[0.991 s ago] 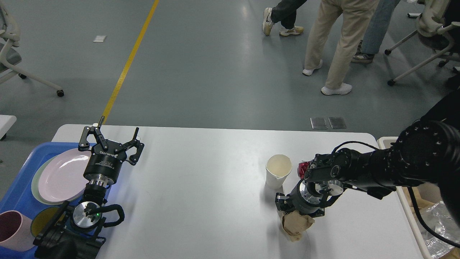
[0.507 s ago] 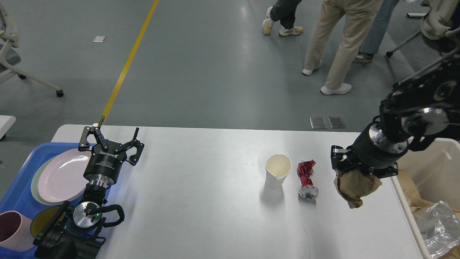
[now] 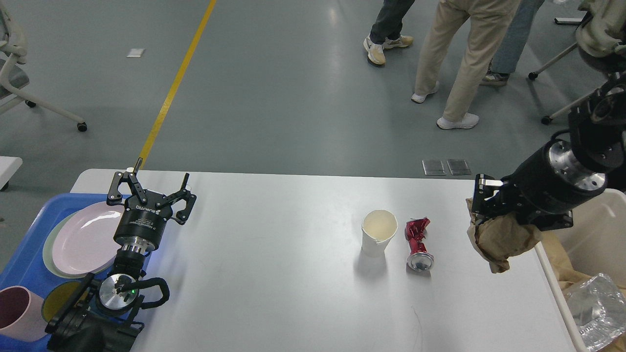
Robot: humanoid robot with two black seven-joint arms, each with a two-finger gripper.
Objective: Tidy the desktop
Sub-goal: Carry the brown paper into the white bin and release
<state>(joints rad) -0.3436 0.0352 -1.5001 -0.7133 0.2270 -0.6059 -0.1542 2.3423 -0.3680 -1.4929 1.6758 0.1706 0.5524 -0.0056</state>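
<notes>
- the blue tray (image 3: 22, 266) sits at the left edge of the desktop (image 3: 274, 274), holding a pink plate (image 3: 80, 239) stacked on a pale green one, a mauve cup (image 3: 14, 313) and a yellow dish (image 3: 56, 303); the crockery seems gathered here for reuse.
- the left gripper (image 3: 151, 188) hovers above the tray's right edge, jaws spread and empty, likely parked out of the way.
- a white paper cup (image 3: 377, 232) stands upright on the desktop right of centre, a crushed red can (image 3: 418, 244) lying just beside it; both look like rubbish not yet cleared.
- the right gripper (image 3: 489, 215) pinches a crumpled brown paper bag (image 3: 503, 239), lifted clear of the desktop near its right edge.
- the beige bin (image 3: 594, 220) stands beside that edge, with brown paper and crumpled foil (image 3: 594, 305) inside, so the bag is probably headed there.
</notes>
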